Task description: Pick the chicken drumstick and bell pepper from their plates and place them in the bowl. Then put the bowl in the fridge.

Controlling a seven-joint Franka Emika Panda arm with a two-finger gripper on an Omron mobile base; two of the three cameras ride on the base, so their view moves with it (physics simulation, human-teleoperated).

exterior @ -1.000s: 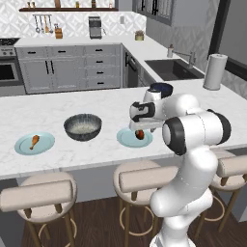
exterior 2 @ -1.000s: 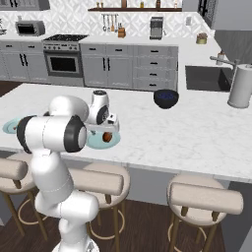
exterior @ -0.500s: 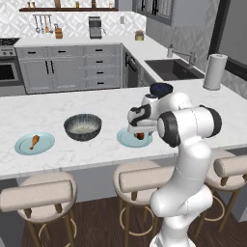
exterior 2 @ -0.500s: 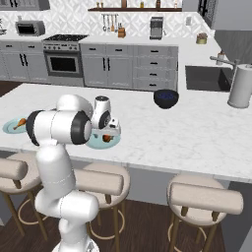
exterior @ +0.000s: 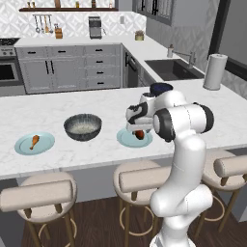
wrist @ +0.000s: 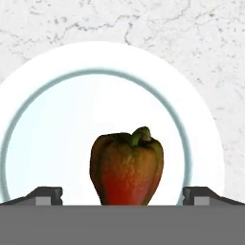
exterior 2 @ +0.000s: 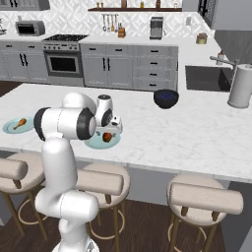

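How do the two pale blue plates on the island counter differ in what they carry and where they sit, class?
The left plate carries the chicken drumstick; the right plate carries the red bell pepper.
The left plate sits alone, left of the speckled bowl; the right plate sits on the bowl's other side, under the open gripper.
Both are round, flat, the same colour, each holding one food.

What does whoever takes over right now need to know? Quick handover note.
Gripper: open, holding nothing, poised over the bell pepper, one fingertip on each side.
Bell pepper: on its plate.
Chicken drumstick: on the other plate.
Bowl: on the counter between the plates; nothing seen inside it.
Done: nothing moved yet.
Left: both foods into the bowl, then bowl into the fridge.
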